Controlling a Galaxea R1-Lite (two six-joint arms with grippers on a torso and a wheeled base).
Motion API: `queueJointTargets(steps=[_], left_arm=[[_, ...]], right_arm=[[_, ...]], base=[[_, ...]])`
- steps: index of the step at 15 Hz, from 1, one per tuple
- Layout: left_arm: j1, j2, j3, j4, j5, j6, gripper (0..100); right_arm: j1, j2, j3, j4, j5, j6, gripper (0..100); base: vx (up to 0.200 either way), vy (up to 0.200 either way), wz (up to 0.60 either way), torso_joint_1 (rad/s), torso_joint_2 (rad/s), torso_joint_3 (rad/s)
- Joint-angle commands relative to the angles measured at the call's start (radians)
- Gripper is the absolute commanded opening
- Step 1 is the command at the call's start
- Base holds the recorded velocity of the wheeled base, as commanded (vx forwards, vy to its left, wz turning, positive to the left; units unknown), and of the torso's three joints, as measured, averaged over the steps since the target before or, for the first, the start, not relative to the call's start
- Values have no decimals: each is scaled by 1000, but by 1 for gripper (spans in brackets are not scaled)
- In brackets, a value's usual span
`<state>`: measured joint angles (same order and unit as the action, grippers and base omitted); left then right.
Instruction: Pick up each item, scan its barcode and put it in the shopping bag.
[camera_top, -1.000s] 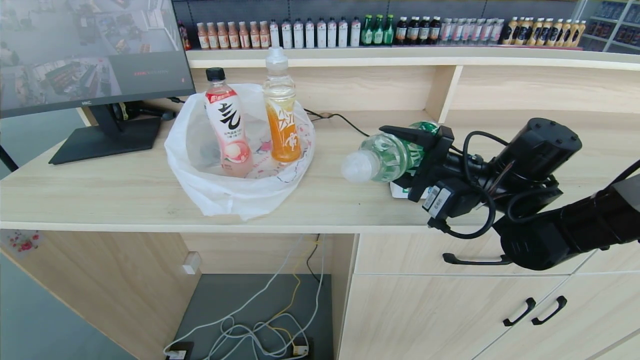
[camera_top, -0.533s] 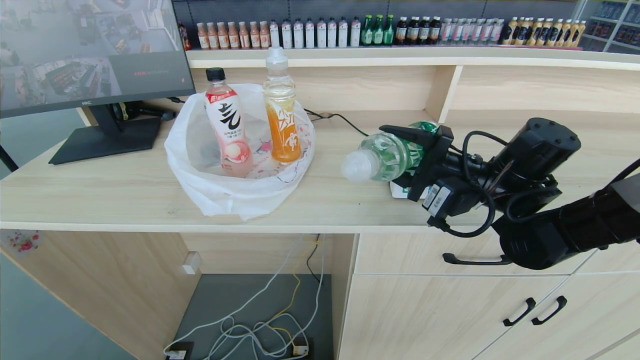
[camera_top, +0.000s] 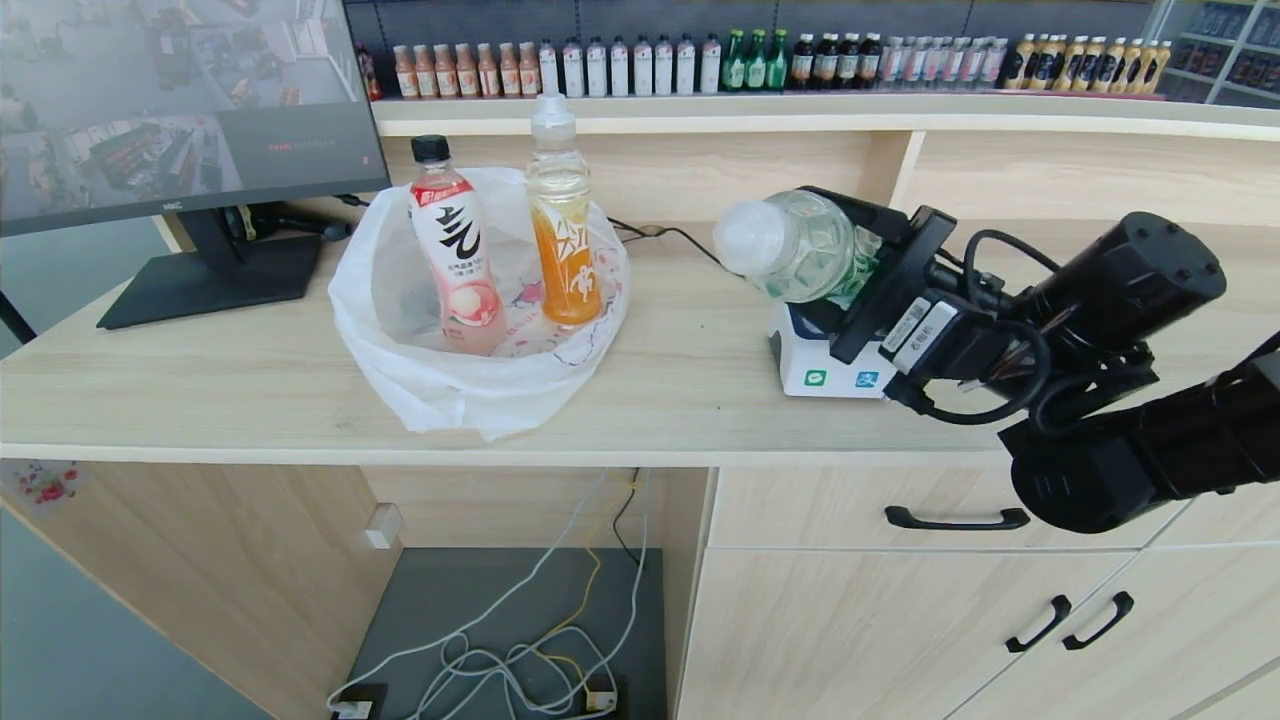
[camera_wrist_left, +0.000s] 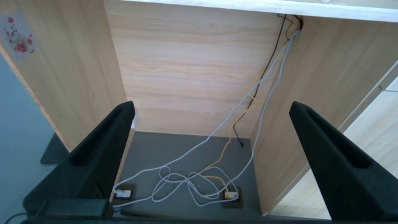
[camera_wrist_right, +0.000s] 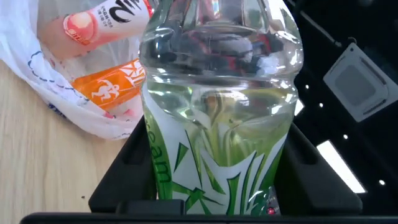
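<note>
Bottle (camera_top: 790, 240) raised higher above scanner (camera_top: 825, 365) | right gripper (camera_top: 815, 255) jaws pinching bottle | left gripper (camera_wrist_left: 211, 143) jaws spread, below counter (camera_top: 250, 380) | bag (camera_top: 440, 390) left of scanner

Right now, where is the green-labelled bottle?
In the head view, the green-labelled bottle lies sideways in the right arm's jaws, just above the white scanner, right of the shopping bag.

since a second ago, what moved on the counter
The right gripper, shut on the green-labelled clear bottle, lifted it higher, uncovering the white scanner beneath it. The pink bottle and orange bottle standing in the shopping bag did not move.
</note>
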<state>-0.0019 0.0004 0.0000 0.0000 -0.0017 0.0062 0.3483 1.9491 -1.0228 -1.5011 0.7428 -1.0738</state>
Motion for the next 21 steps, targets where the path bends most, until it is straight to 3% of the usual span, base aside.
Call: queueJointTargets(steps=[1, 3, 6, 9, 13, 14, 17, 21], left_arm=[[2, 0, 0, 0, 0, 0, 100], [2, 0, 0, 0, 0, -2, 100], [0, 0, 0, 0, 0, 1, 100], [0, 0, 0, 0, 0, 3, 100], [0, 0, 0, 0, 0, 3, 100], [0, 0, 0, 0, 0, 3, 100], [0, 0, 0, 0, 0, 1, 100], [0, 0, 0, 0, 0, 1, 100]], right_arm=[[23, -67, -10, -2, -23, 37, 0], [77, -122, -28, 2, -128, 109, 0], [107, -168, -63, 4, -309, 328, 0], [109, -161, -49, 4, -517, 647, 0], [170, -159, 15, 47, -576, 925, 0], [193, -161, 38, 38, -635, 983, 0], [267, -147, 50, -10, -824, 1077, 0], [284, -136, 95, -57, -882, 1091, 0]], base=[[0, 0, 0, 0, 0, 0], [0, 0, 0, 0, 0, 0], [0, 0, 0, 0, 0, 0], [0, 0, 0, 0, 0, 0], [0, 0, 0, 0, 0, 0], [0, 0, 0, 0, 0, 0], [0, 0, 0, 0, 0, 0], [0, 0, 0, 0, 0, 0]])
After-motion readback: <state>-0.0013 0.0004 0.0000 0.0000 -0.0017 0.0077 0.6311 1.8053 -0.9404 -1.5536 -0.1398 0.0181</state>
